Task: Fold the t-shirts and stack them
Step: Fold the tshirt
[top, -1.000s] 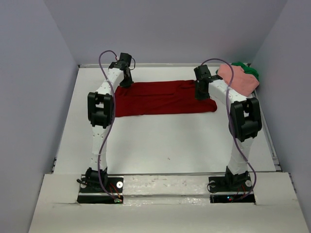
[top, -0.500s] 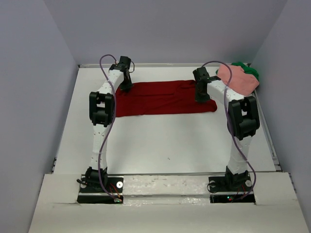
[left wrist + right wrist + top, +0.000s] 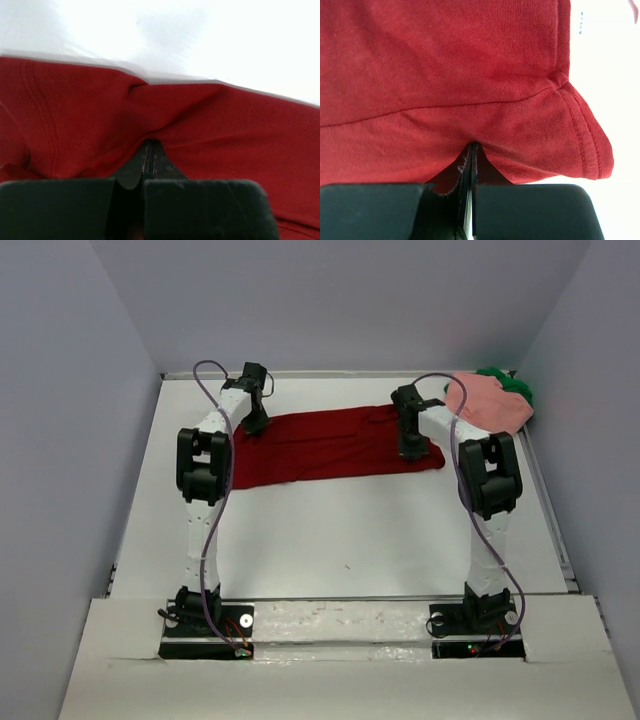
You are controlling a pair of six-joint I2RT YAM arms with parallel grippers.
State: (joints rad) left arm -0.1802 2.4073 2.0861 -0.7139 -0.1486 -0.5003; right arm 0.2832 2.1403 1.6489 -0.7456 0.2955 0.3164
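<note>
The red shirt lies folded into a long, narrow strip, long side running left to right, on the white table. Only the top view shows the whole of it, along with the two others. The pink shirt is bunched just off the red shirt's far right end, and the green shirt peeks out behind the pink one. From above, the left gripper sits at the red shirt's far left corner and the right gripper near its right end, but the wrists hide the fingertips. The wrist views settle the grips. On the left, the jaws are clenched on a pinch of red cloth, with creases fanning out from the tips, a stitched seam to one side and bare table past the shirt's edge. On the right, the jaws are likewise pinched tight on a fold of red cloth, just beside a hemmed, rounded corner of the red shirt with table showing beyond it. Neither wrist view shows the green shirt or the other arm.
</note>
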